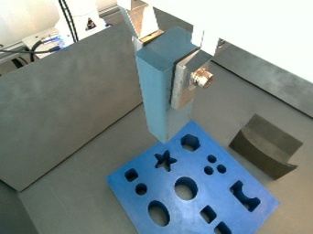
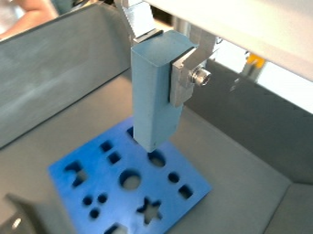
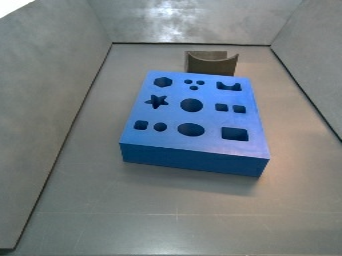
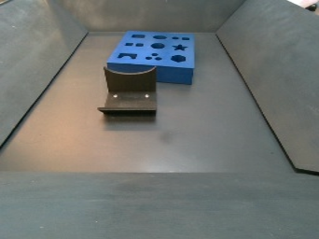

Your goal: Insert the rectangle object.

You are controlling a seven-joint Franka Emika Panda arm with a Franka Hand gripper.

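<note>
Tabletop (image 3: 80, 200): dark grey floor w/ raised grey walls on all sides, seen in both side views.

Blue board (image 3: 195, 120): wide flat slab lying on the tabletop, its top face cut w/ shaped holes (star, circles, oval, squares, rectangle, notched form). Also visible in a side view (image 4: 159, 54) toward the far wall, and beneath the tool in both wrist views (image 1: 189, 187).

Fixture (image 4: 130, 89): dark L-shaped bracket on a base plate, standing on the tabletop just beside one edge of the board; in a side view (image 3: 210, 61) it sat behind the board, near the far wall.

Rectangle object (image 1: 163, 82): tall light blue-grey block, upright, held above the board and clear of it; in a wrist view (image 2: 159, 91) its lower end hung over the board's edge region w/o touching. It did not appear in either side view.

Tool (image 1: 166, 50): pinched the rectangle object near its upper end; one silver finger plate (image 2: 184, 78) lay flat against the block's side, the opp. finger mostly hidden behind it. Tool was out of frame in both side views.
</note>
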